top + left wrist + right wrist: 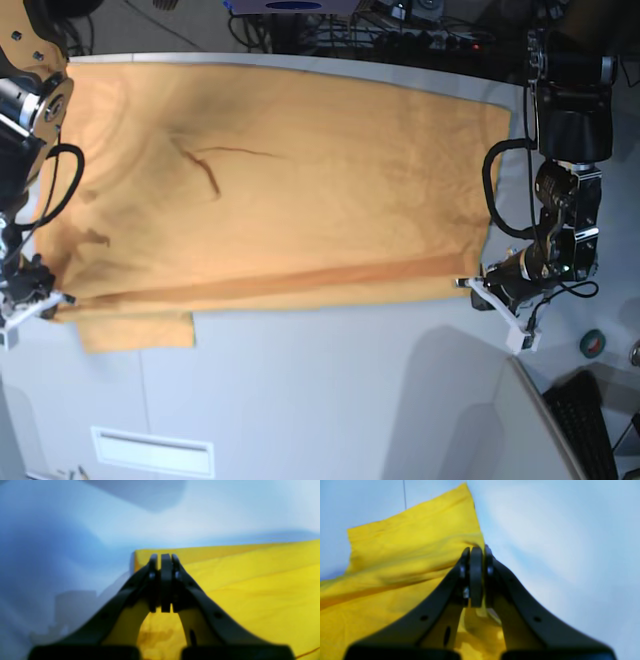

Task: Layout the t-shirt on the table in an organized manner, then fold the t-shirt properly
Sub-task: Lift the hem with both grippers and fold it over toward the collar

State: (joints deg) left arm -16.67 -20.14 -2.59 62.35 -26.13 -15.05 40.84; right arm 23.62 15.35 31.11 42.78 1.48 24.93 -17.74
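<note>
The light-orange t-shirt [300, 180] lies spread wide over the pale table [320, 380], with a thin dark marking [210, 165] on its upper side and a darker crease band along its near edge. One sleeve [135, 328] sticks out at the near left. My left gripper [478, 287] is at the shirt's near right corner. In the left wrist view it [166, 556] is shut on the t-shirt [250, 580] beside the cloth's corner. My right gripper [45, 300] is at the near left end. In the right wrist view it [476, 550] is shut on the t-shirt's [395, 555] edge.
A roll of tape [594, 342] and a black keyboard [580, 420] lie at the right edge. Cables and equipment [400, 30] line the far edge. Bare tabletop runs along the near side, with a white slot plate [150, 450] at the near left.
</note>
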